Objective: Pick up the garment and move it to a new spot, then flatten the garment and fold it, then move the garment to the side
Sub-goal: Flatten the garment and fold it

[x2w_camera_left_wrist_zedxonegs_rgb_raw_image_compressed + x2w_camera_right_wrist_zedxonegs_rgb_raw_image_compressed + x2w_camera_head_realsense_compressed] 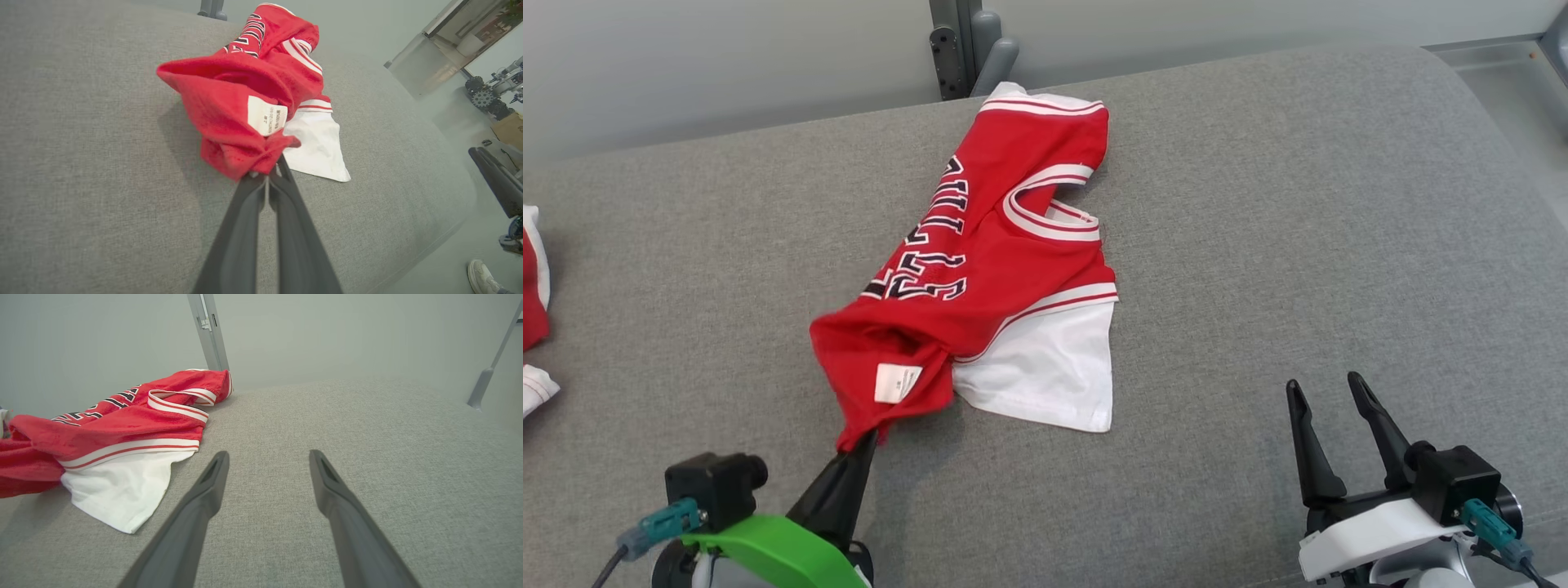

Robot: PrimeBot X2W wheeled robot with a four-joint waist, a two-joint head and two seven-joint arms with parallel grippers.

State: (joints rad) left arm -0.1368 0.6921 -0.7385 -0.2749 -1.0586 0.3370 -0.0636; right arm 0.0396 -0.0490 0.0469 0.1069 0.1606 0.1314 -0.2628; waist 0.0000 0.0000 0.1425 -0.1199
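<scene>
Closest in, the left pincer [870, 437] is clamped tight, fingers pressed together on a bunched red corner of the garment [996, 261]. That's a firm pinch, right at the tips! Off to its right, well apart, the right pincer [1325, 384] hangs over the bare grey table [1258, 245] with its fingers spread wide and nothing between them.

Just beyond the left pincer's tips sits a white label [897, 382] on the crumpled red fabric. A little past that and to the right, a white sleeve [1045, 367] lies flat on the table. Further out comes the dark lettering [935, 245], then the white-and-red striped collar [1049, 208]. The garment's far end reaches the table's back edge, near a grey post [968, 41].

Way out to the left pincer's left, another red-and-white cloth [533, 302] pokes in at the table's edge.
</scene>
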